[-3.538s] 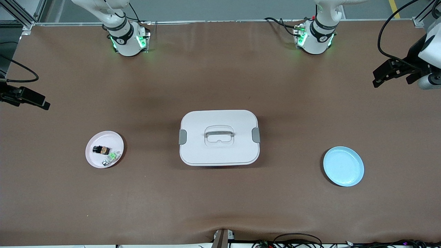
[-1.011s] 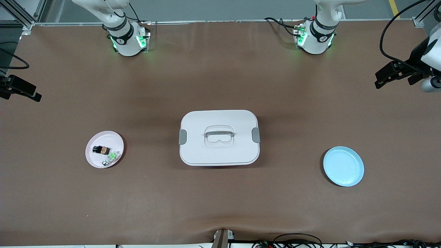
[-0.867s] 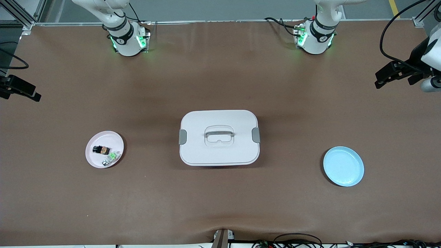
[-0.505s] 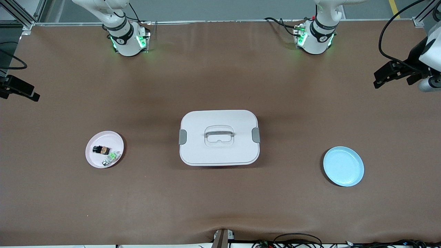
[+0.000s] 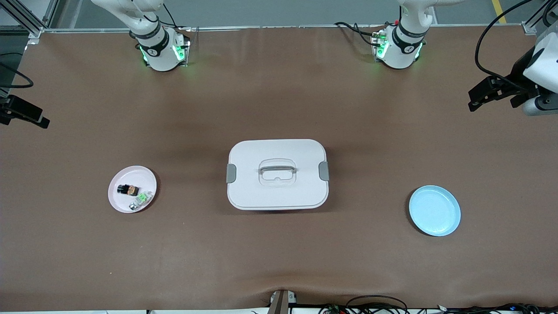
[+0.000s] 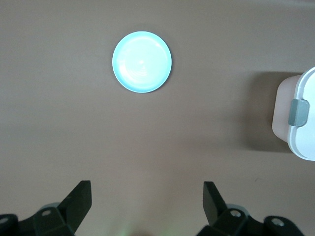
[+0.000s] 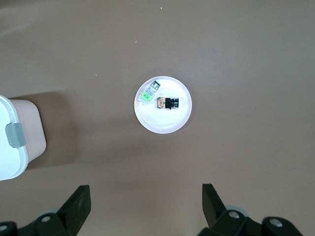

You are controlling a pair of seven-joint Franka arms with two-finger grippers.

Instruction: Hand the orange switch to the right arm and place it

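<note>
The orange switch [image 5: 127, 189] [image 7: 167, 103], a tiny black piece with an orange middle, lies on a small pink plate [image 5: 120, 201] [image 7: 167, 129] toward the right arm's end of the table. My right gripper [image 5: 26, 115] [image 7: 146, 196] hangs high over that end of the table, open and holding nothing, with the plate well apart from it. At the other end my left gripper [image 5: 490, 98] [image 6: 146, 196] is up over the table's edge, also open and holding nothing.
A tiny green-and-white component [image 5: 141, 199] [image 7: 148, 92] shares the pink plate. A white lidded box [image 5: 277, 192] [image 6: 300, 118] [image 7: 15, 142] with a handle sits mid-table. A light blue plate [image 5: 434, 210] [image 6: 141, 62] lies toward the left arm's end.
The left gripper has hardly moved. The right gripper has hardly moved. Nothing on the table has shifted.
</note>
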